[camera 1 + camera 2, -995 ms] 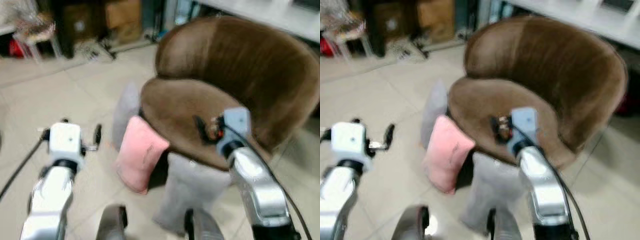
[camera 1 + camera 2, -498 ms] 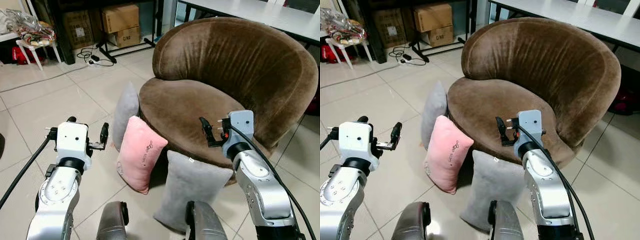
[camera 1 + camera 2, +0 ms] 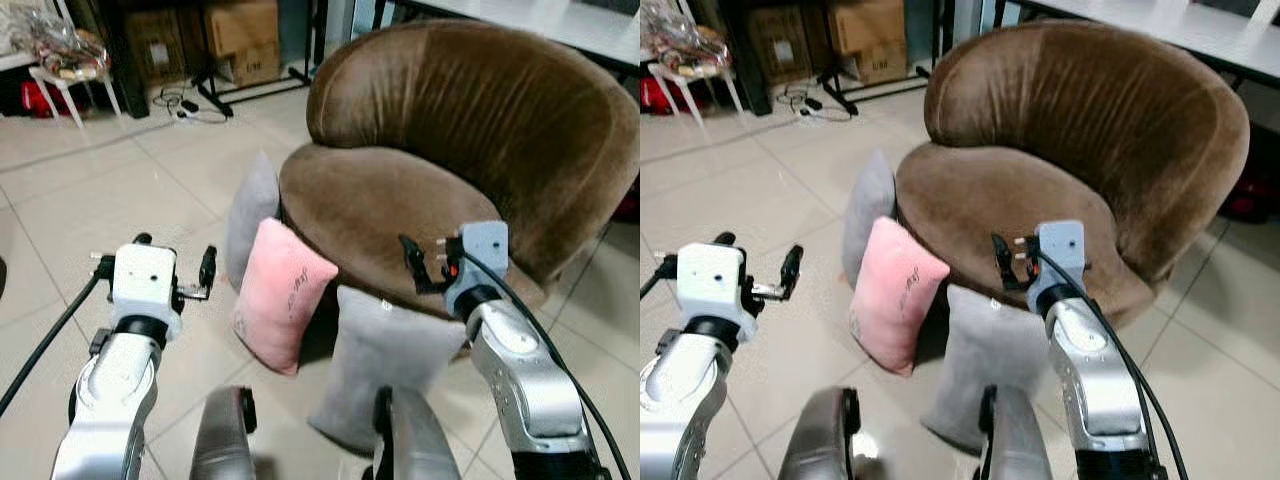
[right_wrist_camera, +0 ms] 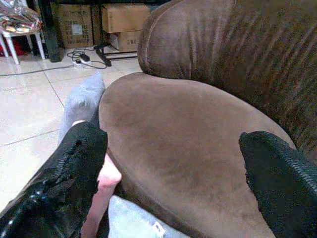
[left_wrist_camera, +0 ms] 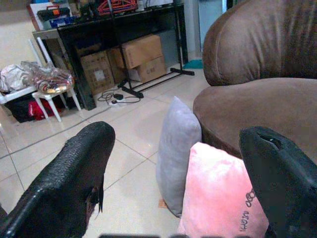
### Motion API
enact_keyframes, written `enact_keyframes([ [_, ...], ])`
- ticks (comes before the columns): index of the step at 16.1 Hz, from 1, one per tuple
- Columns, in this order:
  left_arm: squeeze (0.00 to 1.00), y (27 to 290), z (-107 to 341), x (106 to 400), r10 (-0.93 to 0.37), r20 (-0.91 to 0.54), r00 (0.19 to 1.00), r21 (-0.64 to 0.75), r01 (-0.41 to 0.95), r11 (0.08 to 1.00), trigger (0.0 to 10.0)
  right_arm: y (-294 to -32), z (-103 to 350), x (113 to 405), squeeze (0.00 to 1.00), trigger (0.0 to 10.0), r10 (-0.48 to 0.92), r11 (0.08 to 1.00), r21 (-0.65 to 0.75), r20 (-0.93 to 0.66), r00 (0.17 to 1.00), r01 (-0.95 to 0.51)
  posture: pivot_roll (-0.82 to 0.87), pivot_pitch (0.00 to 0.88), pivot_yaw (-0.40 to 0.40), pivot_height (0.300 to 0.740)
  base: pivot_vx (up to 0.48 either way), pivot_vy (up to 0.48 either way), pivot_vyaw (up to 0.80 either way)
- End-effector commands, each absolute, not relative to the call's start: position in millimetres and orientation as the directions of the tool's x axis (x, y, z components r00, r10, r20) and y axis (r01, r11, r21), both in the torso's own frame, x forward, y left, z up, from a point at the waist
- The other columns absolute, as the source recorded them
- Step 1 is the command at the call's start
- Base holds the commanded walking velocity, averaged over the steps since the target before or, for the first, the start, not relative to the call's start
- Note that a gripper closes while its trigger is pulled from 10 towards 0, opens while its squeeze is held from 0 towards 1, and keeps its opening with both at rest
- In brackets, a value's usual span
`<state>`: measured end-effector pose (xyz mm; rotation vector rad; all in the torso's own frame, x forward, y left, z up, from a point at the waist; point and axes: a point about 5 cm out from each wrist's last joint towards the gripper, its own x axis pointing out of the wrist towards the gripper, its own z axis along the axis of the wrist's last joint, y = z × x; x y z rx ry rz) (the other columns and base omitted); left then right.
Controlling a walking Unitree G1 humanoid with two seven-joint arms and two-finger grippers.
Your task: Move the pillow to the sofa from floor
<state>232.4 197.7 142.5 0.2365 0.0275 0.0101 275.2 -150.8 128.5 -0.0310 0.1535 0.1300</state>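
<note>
Pale floor tiles (image 3: 90,200) spread in front of a round brown sofa (image 3: 470,130), whose seat holds nothing. In the left eye view three pillows stand on the floor leaning on the sofa's front edge: a grey pillow (image 3: 252,215) farthest off, a pink pillow (image 3: 278,293) touching it, and a second grey cushion (image 3: 375,365) nearest the robot, just beside the pink one. The left gripper (image 3: 172,276) hovers over bare tile to the left of the pink pillow, well apart from it, fingers spread wide. The right gripper (image 3: 425,268) hangs above the seat's front rim, over the near cushion, also open and holding nothing. Open floor lies to the left of the pillows; at the back stand cardboard boxes (image 3: 240,40) under a dark rack and a white stool (image 3: 65,70).

The right eye view gives the same layout, with more tile visible to the right of the sofa.

The left wrist view looks between its two wide-set fingers (image 5: 69,183) at the far grey pillow and the pink one, upright against the seat, with cables (image 5: 119,96) on the floor by the rack.

The right wrist view looks across the bare seat between spread fingers (image 4: 64,178), showing the grey pillow's top and a white tag (image 4: 157,229) on the near cushion.
</note>
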Motion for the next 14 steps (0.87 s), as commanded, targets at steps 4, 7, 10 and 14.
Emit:
enact_keyframes([
  [4, 0.0, 193.8, 144.3, 234.3, -0.015, -0.019, 1.0, 0.242, 0.02, 0.97, 10.0, -154.4, 130.6, 276.9, 0.0, 10.0, 0.12, 0.992, -0.018, -0.145, 0.982, -0.124, 0.01, 0.0, -0.038, 0.49, 0.0, 0.0, 0.0],
  [7, 0.0, 193.9, 144.8, 234.5, -0.013, -0.013, 1.0, 0.233, 0.016, 0.972, 10.0, -154.8, 131.5, 277.9, 0.0, 10.0, 0.113, 0.993, -0.024, -0.134, 0.984, -0.118, 0.01, 0.0, -0.04, 0.47, 0.0, 0.0, 0.0],
  [10, 0.0, 192.4, 146.3, 234.7, -0.027, -0.005, 1.0, 0.227, 0.027, 0.974, 10.0, -156.4, 133.2, 278.9, 0.0, 10.0, 0.103, 0.994, -0.015, -0.122, 0.987, -0.105, 0.01, 0.0, -0.04, 0.47, 0.0, 0.0, 0.0],
  [14, 0.0, 192.3, 148.3, 234.5, -0.038, 0.009, 0.999, 0.21, 0.035, 0.977, 10.0, -152.6, 135.5, 277.5, 0.0, 10.0, 0.129, 0.989, -0.055, -0.11, 0.985, -0.136, 0.01, 0.0, -0.04, 0.47, 0.237, 0.0, 0.6],
])
